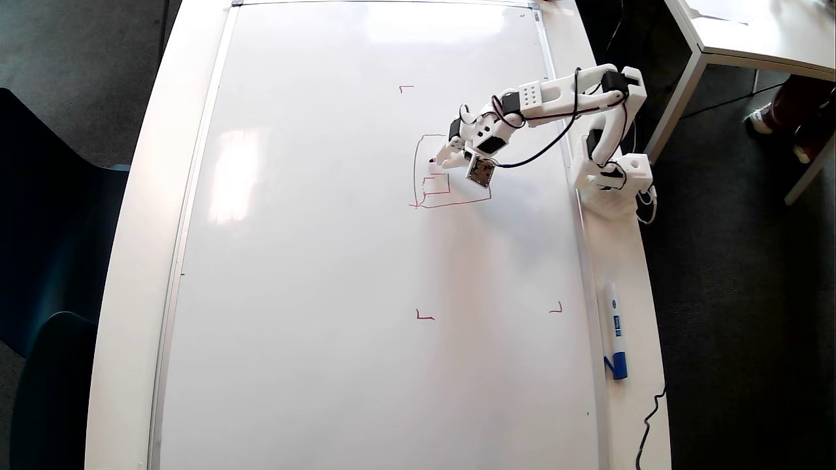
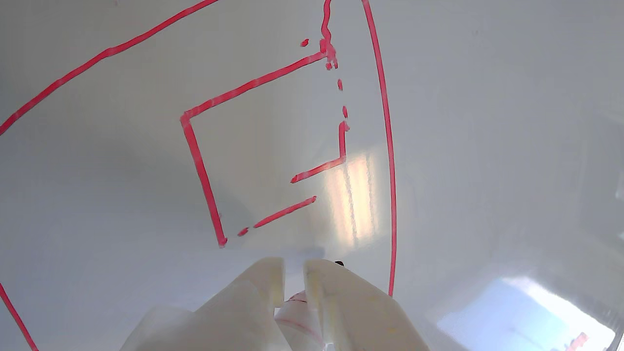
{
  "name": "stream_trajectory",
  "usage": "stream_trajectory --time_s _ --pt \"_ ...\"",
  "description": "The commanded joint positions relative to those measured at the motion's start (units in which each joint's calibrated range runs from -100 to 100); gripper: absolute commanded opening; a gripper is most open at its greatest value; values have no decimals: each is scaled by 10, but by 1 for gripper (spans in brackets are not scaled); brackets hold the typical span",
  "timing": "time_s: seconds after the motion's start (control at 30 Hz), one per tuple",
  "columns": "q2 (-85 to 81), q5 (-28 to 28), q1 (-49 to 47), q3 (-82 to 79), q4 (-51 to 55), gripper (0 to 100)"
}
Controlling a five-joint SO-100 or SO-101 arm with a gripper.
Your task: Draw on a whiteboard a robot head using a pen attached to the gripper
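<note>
The whiteboard (image 1: 326, 261) covers most of the table. On its upper right part is the robot head (image 1: 415, 176), a thin red outline with a small red square (image 1: 449, 183) inside its lower left. My gripper (image 1: 450, 153) hovers over the outline's upper left, shut on the pen (image 1: 436, 158), whose dark tip points left near the outline's left line. In the wrist view the gripper (image 2: 292, 278) enters from the bottom, its white fingers (image 2: 263, 287) close around the pen (image 2: 297, 317). Ahead lie a partly dotted red square (image 2: 200, 165) and the outline (image 2: 385, 122) on the whiteboard (image 2: 487, 146).
A white marker with a blue cap (image 1: 614, 329) lies on the table strip right of the board. The arm base (image 1: 614, 179) stands on that strip. Small red corner marks (image 1: 424, 316) (image 1: 556, 309) (image 1: 405, 87) dot the board. A black cable (image 1: 650, 418) runs at lower right.
</note>
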State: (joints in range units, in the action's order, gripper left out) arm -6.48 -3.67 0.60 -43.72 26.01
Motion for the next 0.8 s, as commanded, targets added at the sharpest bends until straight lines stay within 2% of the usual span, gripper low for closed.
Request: stream_trajectory --time_s 0.0,0.77 --pt "-10 -1 0 10 -7 1" --pt "28 1 13 56 20 1"
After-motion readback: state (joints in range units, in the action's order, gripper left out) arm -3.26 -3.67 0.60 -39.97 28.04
